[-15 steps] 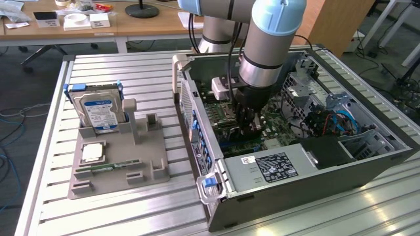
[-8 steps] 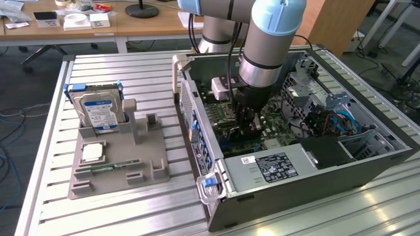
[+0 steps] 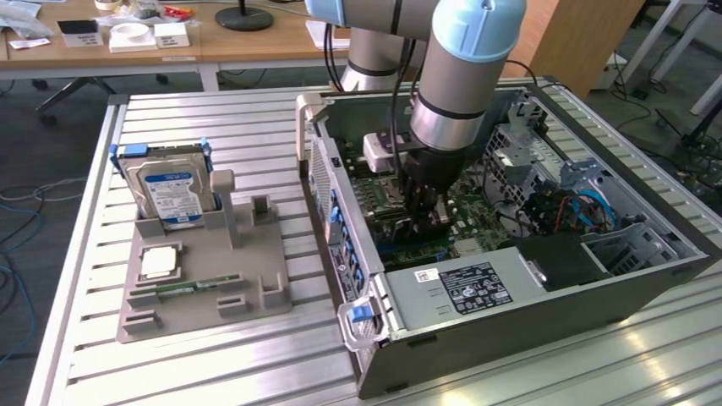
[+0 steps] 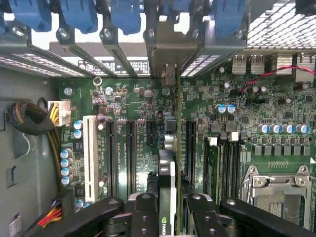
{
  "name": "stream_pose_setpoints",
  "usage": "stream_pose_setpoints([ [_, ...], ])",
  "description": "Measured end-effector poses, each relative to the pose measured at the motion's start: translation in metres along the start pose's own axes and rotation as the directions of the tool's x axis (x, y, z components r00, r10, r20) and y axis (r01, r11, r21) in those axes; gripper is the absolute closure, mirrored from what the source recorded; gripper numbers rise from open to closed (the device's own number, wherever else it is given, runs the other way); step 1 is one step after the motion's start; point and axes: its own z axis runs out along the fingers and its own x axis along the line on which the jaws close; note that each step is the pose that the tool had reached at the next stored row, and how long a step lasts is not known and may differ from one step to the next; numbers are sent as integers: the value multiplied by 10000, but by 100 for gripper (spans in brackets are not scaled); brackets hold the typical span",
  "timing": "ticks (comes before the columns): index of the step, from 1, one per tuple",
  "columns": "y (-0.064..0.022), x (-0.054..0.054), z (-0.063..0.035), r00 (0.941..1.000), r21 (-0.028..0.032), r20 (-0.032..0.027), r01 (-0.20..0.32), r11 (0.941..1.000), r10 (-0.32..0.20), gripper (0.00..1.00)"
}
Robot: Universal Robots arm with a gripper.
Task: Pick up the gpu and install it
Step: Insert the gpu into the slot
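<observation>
**GPU held edge-on over the motherboard slots**

Nearest the wrist camera we see the black gripper point(image 4: 170, 217), its fingers point(image 4: 143, 210) pinching the gpu point(image 4: 168, 173) between them. The card stands on edge, thin and upright, running away from the camera toward the rear bracket openings of the case. It sits in line with one of the long black expansion slots point(image 4: 131, 153) on the green motherboard point(image 4: 247, 113); we cannot tell whether its lower edge is seated.

On one flank of the card are free slots and a white slot point(image 4: 90, 158); on the other, just beside it, stand the memory sockets point(image 4: 224, 163), leaving little room. Beyond, blue retention clips point(image 4: 79, 15) line the case edge.

In the exterior view the arm point(image 3: 457, 85) reaches straight down into the open computer case point(image 3: 508, 288), well inside its walls. Farther off on the surface point(image 3: 226, 118), a grey parts holder point(image 3: 203, 296) carries a hard drive point(image 3: 169, 190) standing upright.
</observation>
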Motion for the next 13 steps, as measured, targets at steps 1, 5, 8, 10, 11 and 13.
stream_pose_setpoints([
  [1, 0, 0, -1, 10000, 4, -6, 0, 10000, 0, 67],
  [5, -2, 1, -5, 10000, -1, -15, 4, 10000, -4, 54],
  [8, -3, 1, -7, 10000, -1, -15, 4, 10000, -4, 54],
  [10, -3, 1, -26, 10000, -2, -17, 5, 10000, -5, 54],
  [11, -3, 1, -44, 10000, -1, -16, 5, 10000, -5, 54],
  [13, -3, 0, -96, 10000, -1, -16, 4, 10000, -4, 54],
])
